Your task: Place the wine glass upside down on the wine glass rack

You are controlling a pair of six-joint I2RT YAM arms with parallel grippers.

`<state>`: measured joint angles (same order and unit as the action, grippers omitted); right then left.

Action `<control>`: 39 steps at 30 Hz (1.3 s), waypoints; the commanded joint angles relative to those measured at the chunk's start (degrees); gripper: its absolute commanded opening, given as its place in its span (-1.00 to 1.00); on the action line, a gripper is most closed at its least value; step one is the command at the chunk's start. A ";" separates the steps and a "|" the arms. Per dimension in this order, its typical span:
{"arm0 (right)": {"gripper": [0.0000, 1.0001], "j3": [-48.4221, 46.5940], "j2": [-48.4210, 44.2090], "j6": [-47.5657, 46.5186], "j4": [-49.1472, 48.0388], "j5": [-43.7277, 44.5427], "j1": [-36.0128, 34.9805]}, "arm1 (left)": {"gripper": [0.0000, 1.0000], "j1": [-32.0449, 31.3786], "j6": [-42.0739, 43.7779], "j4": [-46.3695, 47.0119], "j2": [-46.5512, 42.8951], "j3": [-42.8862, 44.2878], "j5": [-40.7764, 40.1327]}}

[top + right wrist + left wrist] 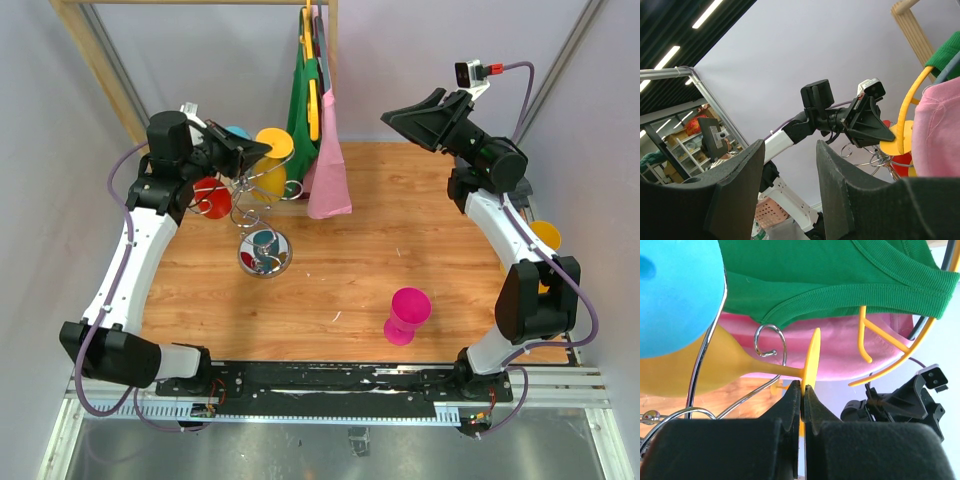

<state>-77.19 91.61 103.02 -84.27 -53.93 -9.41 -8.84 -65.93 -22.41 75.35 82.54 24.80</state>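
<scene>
1. Top view: the left claw (262, 150) is closed on the foot of the yellow wine glass (274, 145) at the chrome wine glass rack (264, 252). The bowl points down, likely so that it can hang from a hook. The right claw (415, 112) is raised well apart from the rack, apparently out of the way. A magenta glass (408, 315) stands on the bench (400, 230).
2. Left wrist: the jaws pinch the disc foot edge-on. The stem runs just beside a curled hook (770, 340); I cannot tell whether it is seated there.
3. Right wrist: the right claw is open and empty, facing the left arm.
</scene>
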 commanded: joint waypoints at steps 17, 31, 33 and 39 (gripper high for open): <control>-0.06 0.60 -0.34 -0.63 -3.58 0.32 1.85 | -0.99 -1.80 3.85 -0.44 3.18 5.79 5.50; -0.06 0.06 -0.04 -0.57 -3.55 0.14 1.85 | -0.99 -3.89 3.59 -0.80 6.21 7.93 2.08; -0.06 0.05 0.05 -0.59 -3.55 0.07 1.85 | -1.00 -3.99 3.33 -0.55 6.51 8.00 1.55; -0.06 0.23 0.23 -0.63 -3.57 -0.03 1.87 | -0.99 -4.08 2.00 1.63 7.15 7.46 1.15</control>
<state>-76.84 91.61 103.02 -84.27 -53.93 -9.39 -12.58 -63.42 -23.57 81.54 88.84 26.63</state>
